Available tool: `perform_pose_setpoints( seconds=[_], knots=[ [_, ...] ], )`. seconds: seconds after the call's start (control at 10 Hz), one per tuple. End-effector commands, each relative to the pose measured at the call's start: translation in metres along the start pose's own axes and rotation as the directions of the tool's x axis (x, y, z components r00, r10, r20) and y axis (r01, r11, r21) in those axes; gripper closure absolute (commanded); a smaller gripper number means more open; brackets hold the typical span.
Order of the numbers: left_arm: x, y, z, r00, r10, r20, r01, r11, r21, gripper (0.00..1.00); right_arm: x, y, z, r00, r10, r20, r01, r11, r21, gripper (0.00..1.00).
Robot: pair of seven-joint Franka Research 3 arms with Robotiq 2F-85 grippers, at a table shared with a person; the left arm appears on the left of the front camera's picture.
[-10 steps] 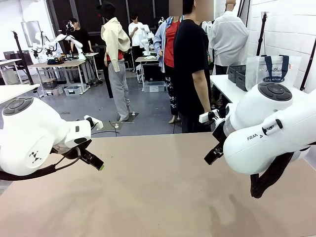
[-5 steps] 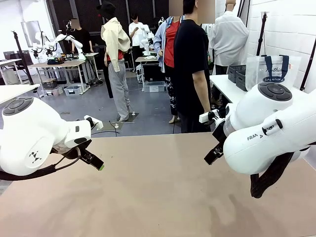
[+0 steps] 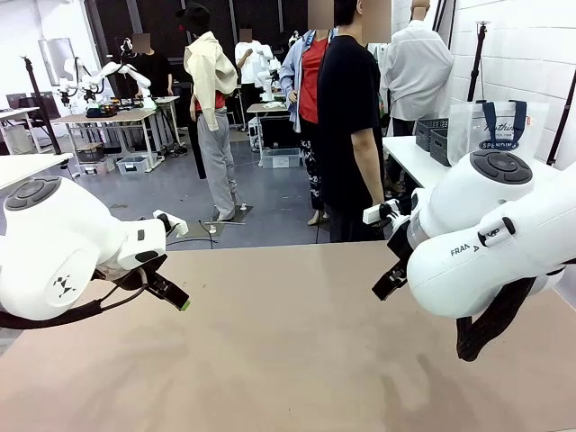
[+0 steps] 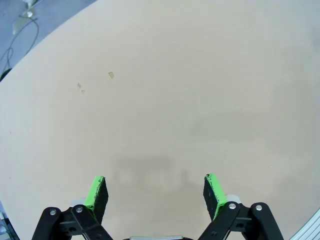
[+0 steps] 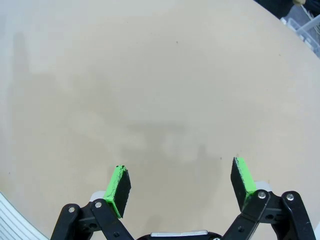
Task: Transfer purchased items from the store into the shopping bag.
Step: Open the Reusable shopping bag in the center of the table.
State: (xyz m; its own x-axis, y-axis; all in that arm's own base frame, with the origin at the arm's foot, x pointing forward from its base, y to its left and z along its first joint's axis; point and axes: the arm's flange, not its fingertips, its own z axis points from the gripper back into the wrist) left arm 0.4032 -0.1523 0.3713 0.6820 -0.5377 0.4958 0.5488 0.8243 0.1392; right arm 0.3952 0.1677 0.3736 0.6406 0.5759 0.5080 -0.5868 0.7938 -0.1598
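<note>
Nothing at our table has moved since a second ago: both arms hang where they were, and only a few figures far back in the room have shifted a little. We see our left gripper [image 4: 155, 182] low over the tan table [image 3: 288, 360], its jaws spread wide and its green pads [image 4: 96, 192] holding nothing. In the front view it juts from the left arm near the table's left edge, tilted down toward the middle. Our right gripper [image 5: 180, 172] stands just as wide over its own stretch of the same surface, likewise empty, and in the front view it points down and inward from the right arm. The two grippers are well apart, with the table's middle between them. A person [image 3: 349, 117] in a black shirt stands at the far edge, side-on to us, one arm hanging down. The shopping bag [image 3: 495, 126] stands upright on a white side table [image 3: 409, 162] off to the right, behind our right arm and well away from both grippers, its navy handles and printed lettering facing us. Dark grey baskets [image 3: 434, 135] sit just beside it on its left. What the bag holds we cannot make out through the plastic
</note>
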Motion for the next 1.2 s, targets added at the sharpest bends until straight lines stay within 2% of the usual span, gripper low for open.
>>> perform_pose_setpoints(
  seconds=[0.0,0.3,0.5,0.9,1.1],
  knots=[
    [0.005,-0.007,0.007,0.999,-0.02,-0.03,0.018,0.998,-0.052,0.0,0.0,0.006,0.004,1.0,0.024,-0.019,-0.024,0.999,0.033,0.0],
    [0.017,-0.016,0.023,0.999,-0.021,-0.043,0.012,0.978,-0.208,0.0,0.006,0.021,0.021,0.998,0.035,-0.058,-0.03,0.995,0.1,0.0],
    [0.021,-0.018,0.039,0.999,-0.035,-0.013,0.031,0.97,-0.243,0.0,0.01,0.022,0.039,0.996,0.076,-0.053,-0.066,0.983,0.171,0.0],
    [0.033,0.002,0.078,0.977,-0.162,0.135,0.186,0.965,-0.187,0.0,0.034,0.02,0.099,0.986,0.165,0.016,-0.165,0.967,0.196,0.0],
    [0.037,0.006,0.088,0.973,-0.165,0.161,0.192,0.967,-0.167,0.0,0.041,0.014,0.117,0.983,0.172,0.065,-0.181,0.967,0.178,0.0]
  ],
)
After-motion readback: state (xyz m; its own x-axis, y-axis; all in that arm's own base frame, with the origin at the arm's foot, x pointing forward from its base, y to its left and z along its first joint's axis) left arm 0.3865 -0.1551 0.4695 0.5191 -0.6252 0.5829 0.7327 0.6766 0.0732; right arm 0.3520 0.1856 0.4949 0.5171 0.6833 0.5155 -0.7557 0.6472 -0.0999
